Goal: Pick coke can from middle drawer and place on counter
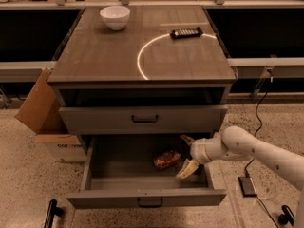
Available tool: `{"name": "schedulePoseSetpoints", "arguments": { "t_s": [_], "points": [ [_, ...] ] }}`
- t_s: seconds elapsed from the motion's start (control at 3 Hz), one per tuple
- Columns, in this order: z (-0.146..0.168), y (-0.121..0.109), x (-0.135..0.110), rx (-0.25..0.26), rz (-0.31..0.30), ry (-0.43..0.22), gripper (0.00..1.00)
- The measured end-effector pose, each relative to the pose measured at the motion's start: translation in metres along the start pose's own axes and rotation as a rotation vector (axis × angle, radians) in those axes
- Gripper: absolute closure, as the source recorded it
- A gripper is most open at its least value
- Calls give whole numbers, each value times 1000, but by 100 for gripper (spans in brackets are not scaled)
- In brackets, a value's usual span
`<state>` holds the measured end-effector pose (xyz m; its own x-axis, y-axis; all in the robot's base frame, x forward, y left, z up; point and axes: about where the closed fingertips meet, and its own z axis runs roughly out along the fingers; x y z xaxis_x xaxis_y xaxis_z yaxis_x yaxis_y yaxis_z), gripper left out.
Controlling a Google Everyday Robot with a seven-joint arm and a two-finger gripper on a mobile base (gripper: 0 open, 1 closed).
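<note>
Gripper (pixel 186 154), fingers spread and grasping nothing, sits inside the pulled-out drawer (pixel 142 198), just right of the red can (pixel 167 159) (lying on its side).

The desk (pixel 99 56) top is grey-brown wood grain, crossed by a thin white curved arc (pixel 140 61). A white bowl (pixel 115 17) sits at its far left corner and a black remote (pixel 186 33) lies near the far right edge. Below the front edge, the closed drawer front (pixel 99 120) and the open middle drawer (pixel 104 198) are plain grey, each with a dark bar handle. Inside lies the coke can (pixel 167 159), dull red with paler marks. Just right of it, inside the drawer, is the gripper (pixel 184 156), its cream-yellow fingers (pixel 187 169) spread, on a white arm (pixel 259 151). Left of the desk stands a tan cardboard box (pixel 38 108) on speckled beige floor (pixel 28 194).
</note>
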<state>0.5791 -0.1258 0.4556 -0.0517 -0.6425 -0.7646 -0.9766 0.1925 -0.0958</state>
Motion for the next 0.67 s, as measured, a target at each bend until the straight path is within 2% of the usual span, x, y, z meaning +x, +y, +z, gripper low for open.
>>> {"name": "schedulePoseSetpoints", "arguments": {
  "t_s": [0.67],
  "points": [
    [32,-11,4,9,14,3,0]
  ]
}}
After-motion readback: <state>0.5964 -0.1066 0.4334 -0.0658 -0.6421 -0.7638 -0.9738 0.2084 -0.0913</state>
